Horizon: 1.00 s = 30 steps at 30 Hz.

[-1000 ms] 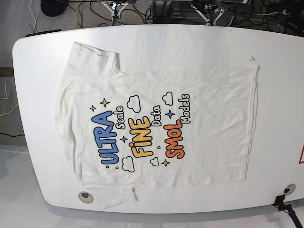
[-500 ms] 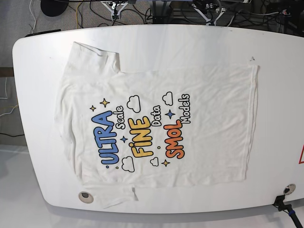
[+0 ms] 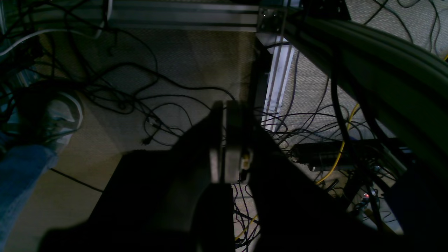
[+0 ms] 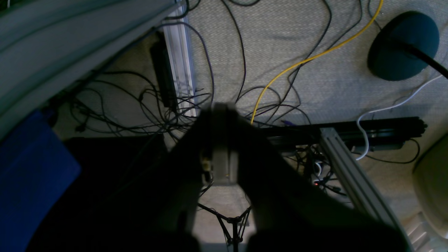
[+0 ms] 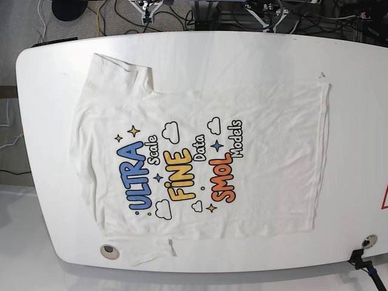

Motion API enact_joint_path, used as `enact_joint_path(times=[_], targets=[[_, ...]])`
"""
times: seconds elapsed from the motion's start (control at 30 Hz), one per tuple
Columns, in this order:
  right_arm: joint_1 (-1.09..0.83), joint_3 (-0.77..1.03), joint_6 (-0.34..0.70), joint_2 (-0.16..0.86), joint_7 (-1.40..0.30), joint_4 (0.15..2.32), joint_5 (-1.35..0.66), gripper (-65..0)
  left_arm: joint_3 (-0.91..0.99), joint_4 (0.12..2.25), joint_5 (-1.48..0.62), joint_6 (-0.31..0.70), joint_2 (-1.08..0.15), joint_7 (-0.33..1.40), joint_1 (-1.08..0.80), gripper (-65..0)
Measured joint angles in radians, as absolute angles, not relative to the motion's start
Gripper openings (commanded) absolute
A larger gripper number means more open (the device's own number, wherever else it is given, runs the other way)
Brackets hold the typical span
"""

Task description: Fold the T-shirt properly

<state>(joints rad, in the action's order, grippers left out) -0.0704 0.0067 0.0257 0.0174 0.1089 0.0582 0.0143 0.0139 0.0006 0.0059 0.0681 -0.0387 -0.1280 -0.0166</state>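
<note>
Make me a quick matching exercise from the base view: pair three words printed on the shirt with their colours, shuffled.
All three are on the T-shirt.

Column one:
1. ULTRA
2. FINE
3. SMOL

Column two:
A. orange
B. blue
C. yellow

Pairs: 1-B, 2-C, 3-A.
</note>
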Motion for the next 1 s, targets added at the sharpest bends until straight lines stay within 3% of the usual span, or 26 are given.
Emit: enact_joint_path(times=[1.0], targets=[[-0.087,0.009,0.033,0.02,0.127,0.08,0.022,-64.5,0.017,0.001,0.002,0.06,-0.042,-0.173,-0.022,-65.0]])
